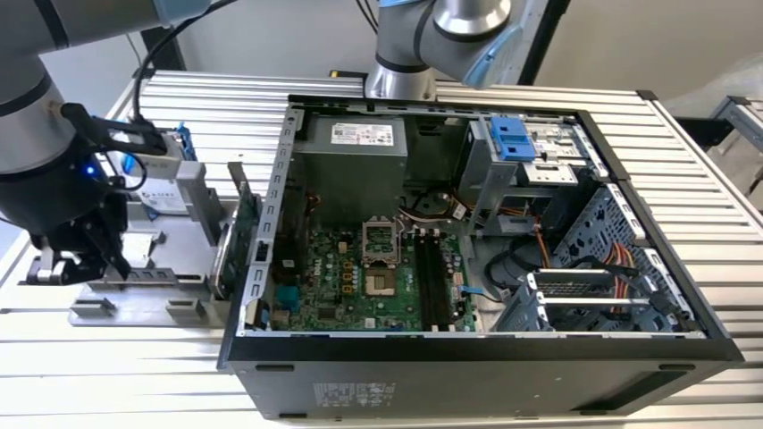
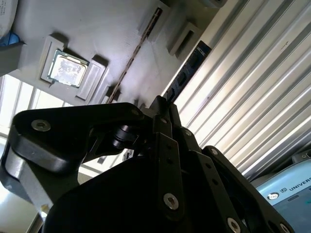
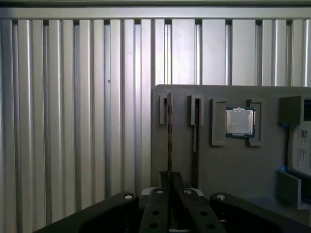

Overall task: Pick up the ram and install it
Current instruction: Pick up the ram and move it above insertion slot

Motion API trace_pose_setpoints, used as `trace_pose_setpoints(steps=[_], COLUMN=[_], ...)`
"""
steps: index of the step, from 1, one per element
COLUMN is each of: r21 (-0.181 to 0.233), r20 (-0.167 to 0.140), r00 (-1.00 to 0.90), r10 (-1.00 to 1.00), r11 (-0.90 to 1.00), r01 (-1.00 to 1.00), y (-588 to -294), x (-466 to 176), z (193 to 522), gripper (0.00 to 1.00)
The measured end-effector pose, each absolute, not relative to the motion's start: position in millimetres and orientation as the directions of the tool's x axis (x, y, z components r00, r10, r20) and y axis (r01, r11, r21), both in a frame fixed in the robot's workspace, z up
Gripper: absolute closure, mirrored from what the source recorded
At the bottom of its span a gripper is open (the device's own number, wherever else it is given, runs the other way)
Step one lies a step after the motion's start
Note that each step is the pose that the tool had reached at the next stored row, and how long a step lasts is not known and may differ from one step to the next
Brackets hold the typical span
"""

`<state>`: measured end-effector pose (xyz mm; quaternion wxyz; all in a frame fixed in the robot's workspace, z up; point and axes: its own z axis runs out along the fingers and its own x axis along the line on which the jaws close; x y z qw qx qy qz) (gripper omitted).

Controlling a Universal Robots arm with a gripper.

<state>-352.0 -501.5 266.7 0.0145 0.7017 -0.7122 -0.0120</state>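
**Gripper closed on ram at tray edge**

Tool: the gripper [image 3: 170,175] is down over the grey tray [image 3: 223,165]. In both wrist views its fingers [image 3: 164,187] are drawn tight together, pinching the near end of the ram [image 3: 168,136].

Task item: the ram is held edge-on above the empty tray slot nearest the tray's outer edge, just beside the ribbed table [image 3: 73,121]. In the second wrist view its dark face with a row of chips runs straight to the fingertips.

Other tray contents:
- A second stick [image 3: 196,131] stands in the next slot inward, parallel to the ram and apart from it.
- Beyond that, a square chip [image 3: 240,121] lies flat in a pocket.
- A drive [image 1: 164,183] in a blue frame stands at the tray's far end.
- A green card [image 1: 247,228] stands upright along the tray side nearest the case.

Case [image 1: 477,353]: open, beside the tray, on the exterior view's right.

Markings:
- The drive carries a white printed label.
- A white label [image 1: 361,134] sits on the power supply in the case.
- A sticker [image 1: 352,393] is on the case's outer wall.
- The arm housing shows print in the second wrist view.
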Motion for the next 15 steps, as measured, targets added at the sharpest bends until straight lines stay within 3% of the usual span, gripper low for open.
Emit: trace_pose_setpoints(steps=[15], r21=[0.037], r20=[0.004], r00=[-0.015], r10=[-1.0], r11=[0.015], r01=[-0.999], y=[-501.5], x=[-352.0], z=[279.5], gripper=[1.0])
